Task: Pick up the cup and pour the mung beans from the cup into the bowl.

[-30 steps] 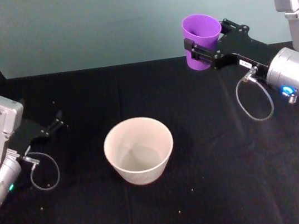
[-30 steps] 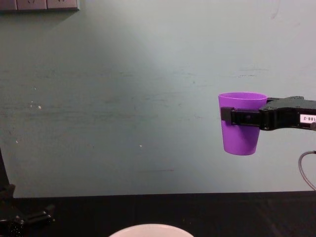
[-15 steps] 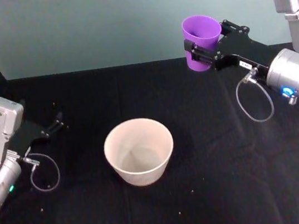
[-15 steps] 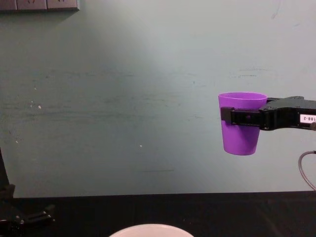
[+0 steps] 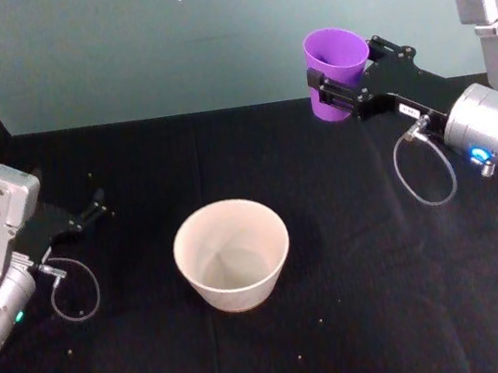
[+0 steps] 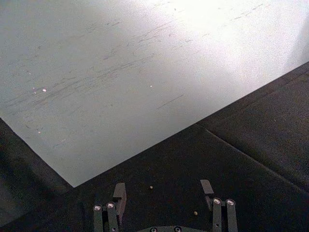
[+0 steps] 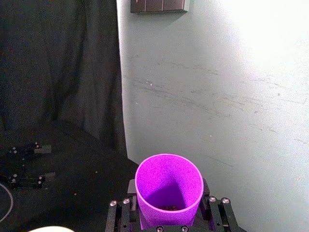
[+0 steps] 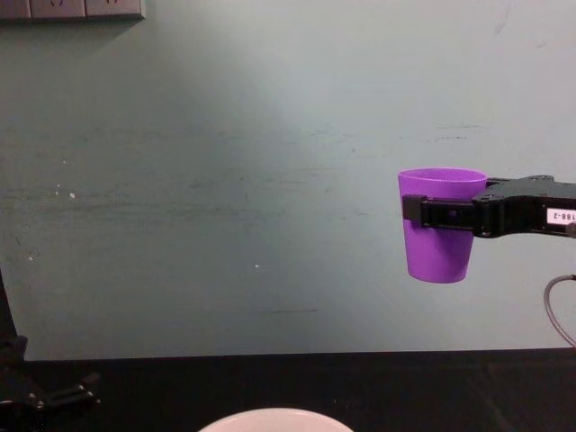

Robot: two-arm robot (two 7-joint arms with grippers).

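Above the far right of the table (image 5: 389, 306), the right gripper (image 5: 336, 94) clamps its fingers round the upright cup (image 5: 334, 48), mung beans (image 7: 168, 208) at its bottom; the bowl (image 5: 237, 291) stands well apart mid-table, and the left gripper (image 5: 100, 209) waits at left, fingers spread, empty

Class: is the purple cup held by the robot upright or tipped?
Upright. In the chest view the cup sits level in the right end effector, mouth up; beans lie at its bottom. Left end effector rests open.
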